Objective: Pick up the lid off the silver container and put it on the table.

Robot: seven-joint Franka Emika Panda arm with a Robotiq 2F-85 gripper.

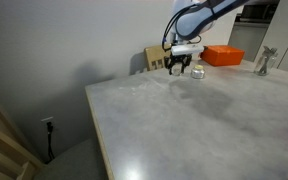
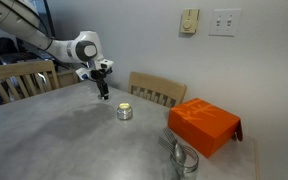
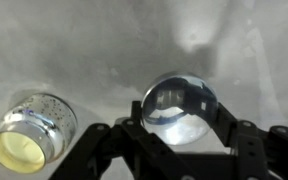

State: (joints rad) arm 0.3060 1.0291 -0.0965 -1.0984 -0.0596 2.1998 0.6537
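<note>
My gripper (image 3: 179,128) is shut on the lid (image 3: 179,103), a round shiny silver cap held between the two black fingers just above the table (image 3: 94,50). The silver container (image 3: 34,128) stands open beside the gripper, its pale yellow inside showing. In both exterior views the gripper (image 2: 103,90) (image 1: 177,68) hangs low over the marbled table (image 2: 64,140) (image 1: 204,130), a short way beside the container (image 2: 125,112) (image 1: 197,71). The lid is too small to make out there.
An orange box (image 2: 202,125) (image 1: 222,55) lies on the table beyond the container. A taller glass jar of cutlery (image 2: 184,158) (image 1: 265,62) stands near it. Wooden chairs (image 2: 154,90) (image 2: 19,78) stand along the table's edges.
</note>
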